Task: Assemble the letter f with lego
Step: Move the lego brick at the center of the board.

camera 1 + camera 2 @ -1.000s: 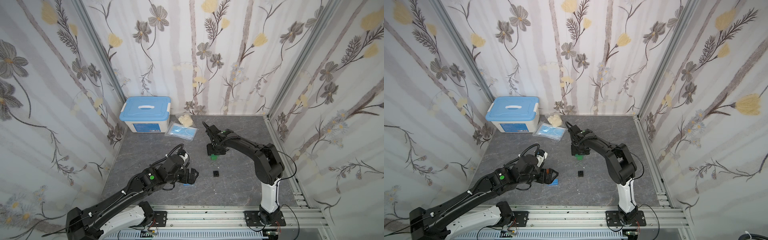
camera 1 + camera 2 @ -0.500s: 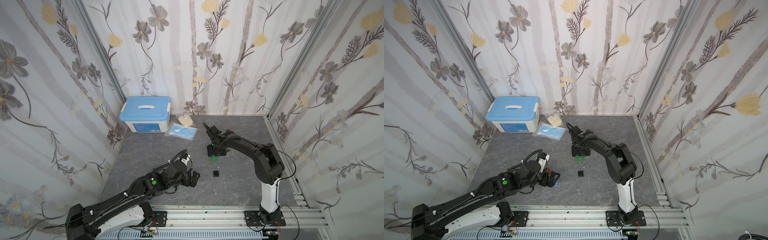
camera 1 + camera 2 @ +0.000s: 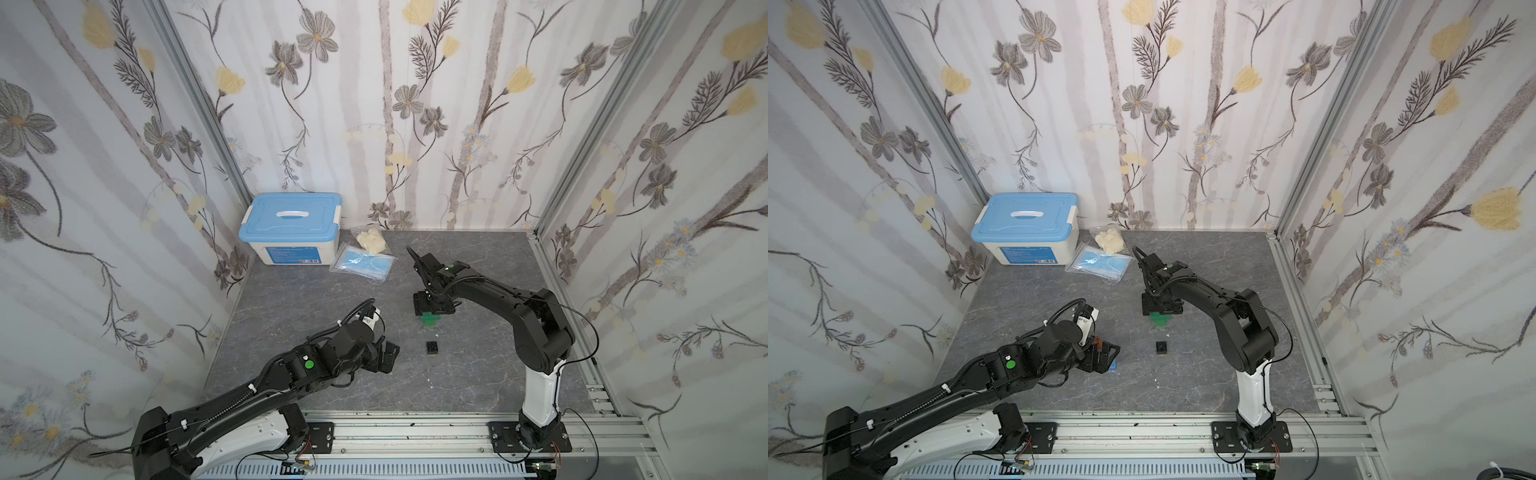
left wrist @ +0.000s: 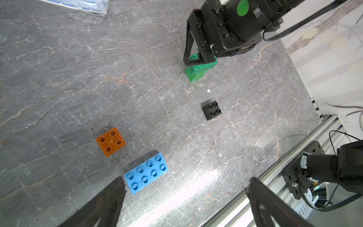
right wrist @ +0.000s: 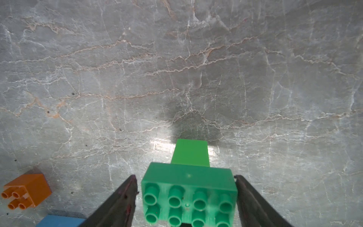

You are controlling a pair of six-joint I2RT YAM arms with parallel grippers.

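A green lego piece, a wide brick on a narrower stem, stands on the grey table. My right gripper straddles it from above, open; a thin gap shows at one finger. In both top views that gripper hides most of the piece. The black brick lies alone, in front of the green piece. The orange brick and the light-blue brick lie studs up, close together. My left gripper hangs wide open and empty well above the table, over the area of the orange and light-blue bricks. The letter f is not in view.
A blue-lidded white box stands in the back left corner. A clear bag of blue masks and a bag of pale pieces lie beside it. The metal rail runs along the front edge. Flowered walls close in three sides.
My right gripper's jaws have widened around the green piece. My left arm has shifted a little toward the front rail, its gripper still wide open.
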